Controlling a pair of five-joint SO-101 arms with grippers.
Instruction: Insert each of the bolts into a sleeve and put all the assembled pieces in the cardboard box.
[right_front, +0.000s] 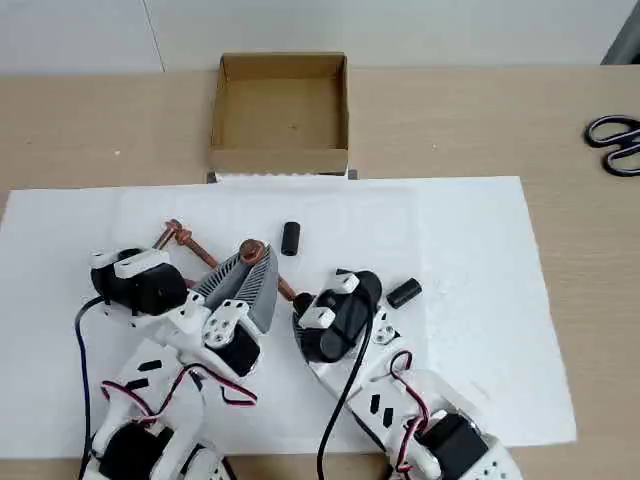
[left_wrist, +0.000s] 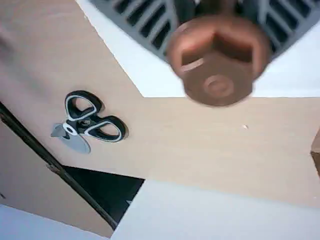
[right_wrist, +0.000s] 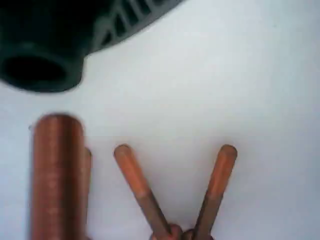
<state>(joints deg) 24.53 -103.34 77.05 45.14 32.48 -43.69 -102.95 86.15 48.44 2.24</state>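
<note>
left gripper (right_front: 254, 263) clenched on copper bolt (left_wrist: 217, 65), right gripper (right_front: 302, 299) grasping black sleeve (right_wrist: 40, 67), bolt tip just beside sleeve mouth

Three bolts: one bolt (right_front: 252, 250) between an arm's jaws, a second bolt (right_front: 163, 238) and a third bolt (right_front: 200, 250) lying with heads together on the sheet.

Three sleeves: one sleeve (right_front: 291, 238) and another sleeve (right_front: 404, 293) loose on the sheet, and a third sleeve (right_wrist: 37, 70) close up in the right wrist view, beside a jaw.

One box (right_front: 280, 160). One pair of scissors (right_front: 615, 145). One white sheet (right_front: 450, 250) on the one surface (right_front: 100, 120).

Two arms: one arm (right_front: 150, 285), the other arm (right_front: 340, 310).
</note>
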